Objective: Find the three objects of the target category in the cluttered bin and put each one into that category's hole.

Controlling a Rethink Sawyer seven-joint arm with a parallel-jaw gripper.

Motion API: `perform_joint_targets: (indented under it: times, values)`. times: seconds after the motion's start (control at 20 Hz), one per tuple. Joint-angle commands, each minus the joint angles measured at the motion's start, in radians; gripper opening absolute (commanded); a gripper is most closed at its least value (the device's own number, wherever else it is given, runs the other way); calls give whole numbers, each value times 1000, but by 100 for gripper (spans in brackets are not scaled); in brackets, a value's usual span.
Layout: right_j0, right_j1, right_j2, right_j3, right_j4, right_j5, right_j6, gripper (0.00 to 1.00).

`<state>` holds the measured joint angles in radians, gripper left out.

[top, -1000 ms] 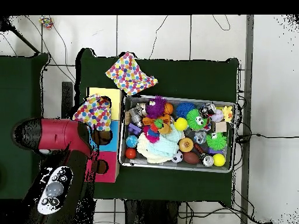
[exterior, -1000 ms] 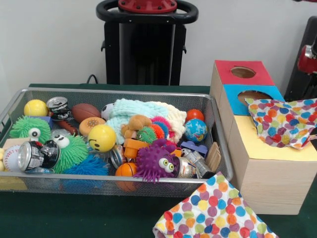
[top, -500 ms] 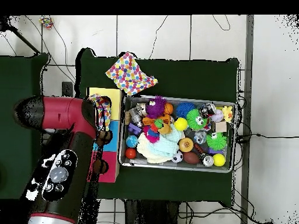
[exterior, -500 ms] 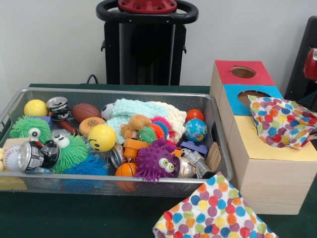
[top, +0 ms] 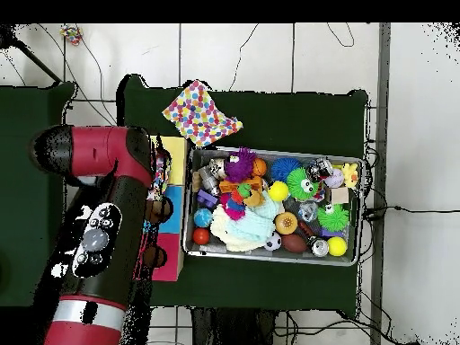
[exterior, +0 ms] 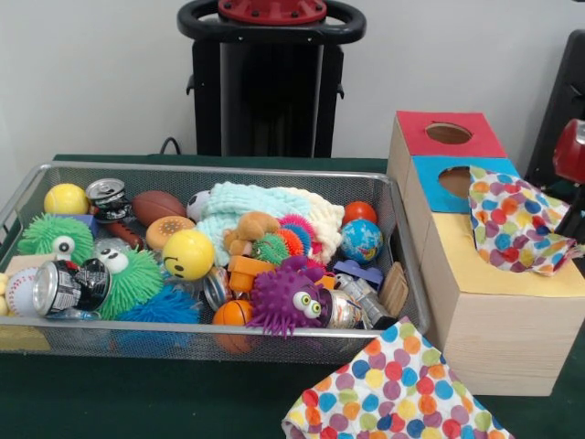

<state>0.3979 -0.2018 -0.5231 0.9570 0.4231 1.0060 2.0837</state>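
Two spotted cloths are out of the bin. One spotted cloth [exterior: 516,224] is draped on top of the wooden box [exterior: 498,320], bunched over the seam between the blue and yellow sections, with its edge lapping the rim of the blue hole [exterior: 455,180]. The red hole [exterior: 449,133] behind it is uncovered. The second spotted cloth [exterior: 393,389] lies flat on the green table [exterior: 137,402], just in front of the bin's near corner and apart from the box.

From above, the red and black arm [top: 108,234] reaches over the edge of the box and covers part of it, with only a sliver of the draped cloth showing at its side. The gripper is hidden under the arm, so I cannot tell whether it is clenched on nothing or grasping the cloth.

Beside the box, the wire mesh bin [exterior: 210,167] is packed. A pale knitted cloth [exterior: 265,206] is heaped at the back, with a globe ball [exterior: 362,240] beside it. A yellow smiley ball [exterior: 188,253] sits in the middle, and a purple fuzzy toy [exterior: 285,300] is at the front wall next to a small basketball [exterior: 233,314]. A green fuzzy toy [exterior: 128,279] presses against a dented can [exterior: 64,286], and a toy football [exterior: 157,206] lies toward the back.
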Motion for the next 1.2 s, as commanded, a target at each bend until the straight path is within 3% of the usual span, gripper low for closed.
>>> perform_joint_targets:
  times: [0.05, 0.45, 0.8, 1.2]
  values:
    - [-79, -27, 83, 7, -39, 139, 72, 0]
    - [-105, -84, 106, 128, -79, 56, -9, 0]
    - [-129, -152, 137, 193, -115, 53, -71, 0]
    - [-123, -96, 117, 167, -180, -22, 16, 0]
